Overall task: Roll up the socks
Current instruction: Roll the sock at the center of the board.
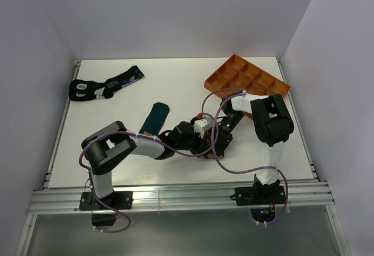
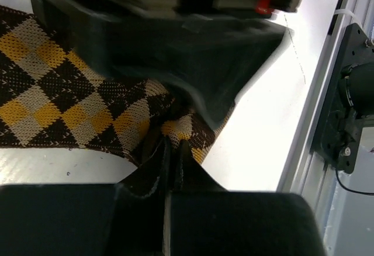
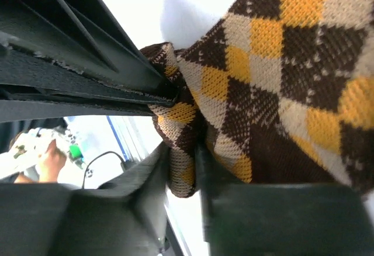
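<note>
1. Left claw [image 2: 171, 148]: we see its jaws closed together, pinching an edge of the checkered sock [image 2: 64, 101].
2. Right claw [image 3: 182, 162]: jaws narrowly parted, with a fold of the same sock gripped between them.
3. We find this sock under both claws, toward 6 o'clock on the white surface [image 1: 175, 86].
4. Teal sock [image 1: 155, 118]: lies flat at 10 o'clock from the claws, apart from them.

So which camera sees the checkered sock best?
The left wrist view: the checkered sock lies spread on the table, its edge pinched by the left gripper. The right wrist view shows a close-up of a fold in the right gripper and part of the sock beside it. In the top view the grippers hide nearly all of it.
</note>
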